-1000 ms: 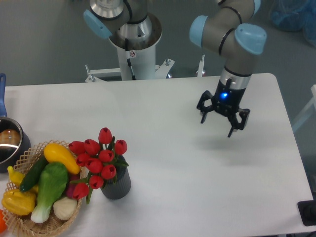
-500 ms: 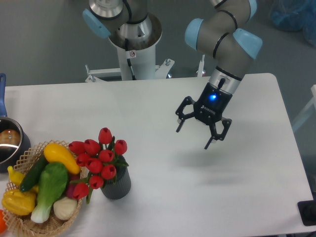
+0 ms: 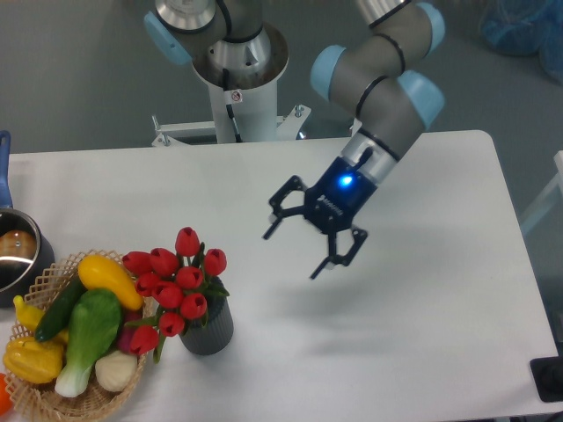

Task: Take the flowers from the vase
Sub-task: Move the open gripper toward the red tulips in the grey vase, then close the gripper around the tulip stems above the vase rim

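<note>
gripper (image 3: 292,253) released, fingers spread, white lettering unreadable | tulips (image 3: 174,281) hide vase (image 3: 209,327) mouth | pot (image 3: 16,255) cut off at left

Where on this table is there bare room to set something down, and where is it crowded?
Free: the right half of the table, from the vase across to the right edge, and the far strip behind the flowers. The open gripper hovers over the middle. Crowded: the front-left corner, with wicker basket, vase and pot close together.
</note>
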You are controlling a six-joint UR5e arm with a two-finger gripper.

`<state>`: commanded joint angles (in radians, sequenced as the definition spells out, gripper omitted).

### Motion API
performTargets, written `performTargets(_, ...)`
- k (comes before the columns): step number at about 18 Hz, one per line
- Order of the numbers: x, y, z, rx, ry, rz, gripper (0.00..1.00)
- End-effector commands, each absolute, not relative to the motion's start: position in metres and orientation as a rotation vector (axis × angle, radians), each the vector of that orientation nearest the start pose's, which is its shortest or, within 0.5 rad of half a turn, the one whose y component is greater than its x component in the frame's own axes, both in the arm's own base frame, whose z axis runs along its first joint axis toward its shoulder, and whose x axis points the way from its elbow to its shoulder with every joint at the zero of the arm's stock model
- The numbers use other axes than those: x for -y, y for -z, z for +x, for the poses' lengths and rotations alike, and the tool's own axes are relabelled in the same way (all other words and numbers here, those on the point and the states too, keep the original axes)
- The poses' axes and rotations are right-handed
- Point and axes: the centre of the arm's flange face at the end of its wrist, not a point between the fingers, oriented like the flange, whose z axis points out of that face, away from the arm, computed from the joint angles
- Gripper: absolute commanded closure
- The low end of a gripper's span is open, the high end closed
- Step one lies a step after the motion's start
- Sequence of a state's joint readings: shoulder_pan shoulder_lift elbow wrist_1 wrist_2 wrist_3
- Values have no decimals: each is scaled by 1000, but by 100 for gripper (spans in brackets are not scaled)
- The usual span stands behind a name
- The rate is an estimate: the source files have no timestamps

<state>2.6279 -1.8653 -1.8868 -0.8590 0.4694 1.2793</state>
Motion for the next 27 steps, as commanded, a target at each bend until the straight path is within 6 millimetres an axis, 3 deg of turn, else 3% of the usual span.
performTargets(3,-478,-311,-351,-329,437,-1997,0)
performTargets(10,-485,-311,-352,-333,463,-1934,0)
performTargets(21,-511,-311,-333,-395,491,-1925,0)
performTargets(23,-513,-312,-331,-402,493,-1924,9)
performTargets(27,-513,-313,-330,-402,493,-1924,46)
